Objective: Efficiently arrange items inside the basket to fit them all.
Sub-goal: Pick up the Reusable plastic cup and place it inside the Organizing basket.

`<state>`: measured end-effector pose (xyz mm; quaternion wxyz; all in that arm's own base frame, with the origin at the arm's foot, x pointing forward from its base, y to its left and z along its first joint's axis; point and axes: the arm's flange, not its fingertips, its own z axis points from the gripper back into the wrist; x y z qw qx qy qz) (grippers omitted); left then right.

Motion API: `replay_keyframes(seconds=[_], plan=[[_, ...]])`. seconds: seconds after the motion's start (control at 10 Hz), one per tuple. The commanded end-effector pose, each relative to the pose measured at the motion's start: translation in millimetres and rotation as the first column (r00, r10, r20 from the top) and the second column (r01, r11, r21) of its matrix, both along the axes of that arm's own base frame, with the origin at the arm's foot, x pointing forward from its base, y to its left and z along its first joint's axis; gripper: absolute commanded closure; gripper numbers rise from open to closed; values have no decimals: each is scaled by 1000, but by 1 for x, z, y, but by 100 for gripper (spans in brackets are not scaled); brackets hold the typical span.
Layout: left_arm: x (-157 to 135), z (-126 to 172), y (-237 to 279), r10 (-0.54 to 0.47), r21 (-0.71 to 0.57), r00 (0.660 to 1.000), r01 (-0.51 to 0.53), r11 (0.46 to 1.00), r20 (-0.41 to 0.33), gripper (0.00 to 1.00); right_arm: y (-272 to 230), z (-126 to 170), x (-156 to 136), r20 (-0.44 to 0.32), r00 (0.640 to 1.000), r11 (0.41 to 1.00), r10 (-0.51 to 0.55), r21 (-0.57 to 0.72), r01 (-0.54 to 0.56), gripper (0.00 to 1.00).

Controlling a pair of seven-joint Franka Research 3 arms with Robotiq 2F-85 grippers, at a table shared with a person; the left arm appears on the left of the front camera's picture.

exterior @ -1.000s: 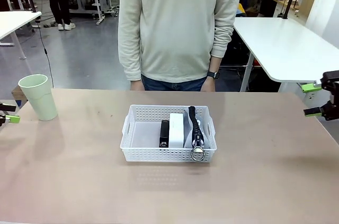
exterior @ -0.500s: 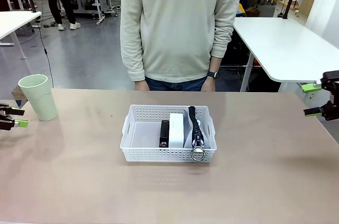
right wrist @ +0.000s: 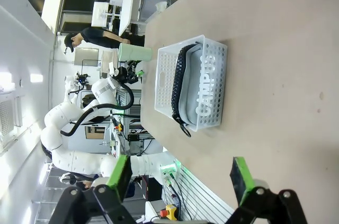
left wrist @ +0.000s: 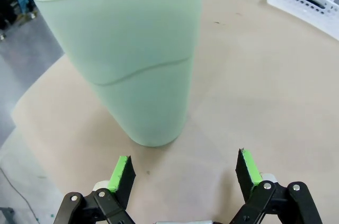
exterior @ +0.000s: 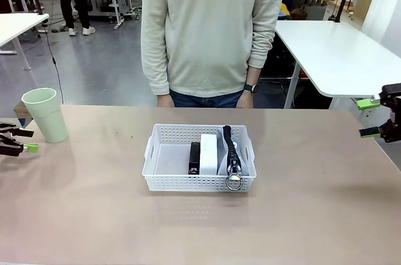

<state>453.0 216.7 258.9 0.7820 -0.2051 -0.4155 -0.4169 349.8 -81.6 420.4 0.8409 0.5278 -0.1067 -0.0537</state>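
The white lattice basket [exterior: 156, 165] sits mid-table, holding a black stapler [exterior: 195, 157], a white box [exterior: 209, 153] and a grey pouch [exterior: 233, 155] with black zipper and metal ring, all standing on edge in its right half. The basket [right wrist: 206, 83] and pouch [right wrist: 185, 89] appear sideways in the right wrist view. A pale green cup [exterior: 46, 114] stands upright at the table's far left. My left gripper [exterior: 17, 140] is open just left of the cup; in its wrist view the cup [left wrist: 132, 54] stands close ahead of the open left gripper [left wrist: 185, 173]. My right gripper [exterior: 374, 118] hangs open at the right edge.
A person in a pale sweater [exterior: 210, 27] stands at the far side of the table with hands down behind its edge. The basket's left half [exterior: 170, 158] is bare. Other tables [exterior: 338, 52] stand behind.
My left gripper has moved a little to the right, toward the cup. The right gripper, the basket and its contents have stayed where they were.
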Motion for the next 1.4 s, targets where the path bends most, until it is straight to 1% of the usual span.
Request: replay_keyframes(seconds=[0.0,0.1,0.3,0.5,0.6,0.9,1.0,1.1,1.2,1.3], plan=[[7,-10,-3,10,2,998,-10,1000,66,0,-1,3,-2,-14,1000,1000,4,-2,-4,0],[10,-11,-4,9,-10,997,-8,1000,72,0,-1,3,-2,-14,1000,1000,4,-2,-4,0],[16,-13,-10,18,-38,993,-13,999,115,0,-1,3,-2,-14,1000,1000,4,-2,-4,0],[22,-14,-15,33,-85,991,-22,996,128,0,-1,3,-2,-14,1000,1000,4,-2,-4,0],[22,-12,-19,13,-110,990,3,994,138,0,-1,3,-2,-14,1000,1000,4,-2,-4,0],[25,-12,-23,11,-162,984,18,987,177,0,-1,3,-2,-14,1000,1000,4,-2,-4,0],[26,-11,-23,18,-173,982,15,985,187,0,-1,3,-2,-14,1000,1000,4,-2,-4,0],[27,-11,-24,46,-181,980,-10,983,195,0,-1,3,-2,-14,1000,1000,4,-2,-4,0],[31,-12,-24,76,-198,980,-39,979,183,0,-1,3,-2,-14,1000,1000,4,-2,-4,0],[35,-15,-26,84,-206,983,-48,977,166,0,-1,3,-2,-14,1000,1000,4,-2,-4,0]])
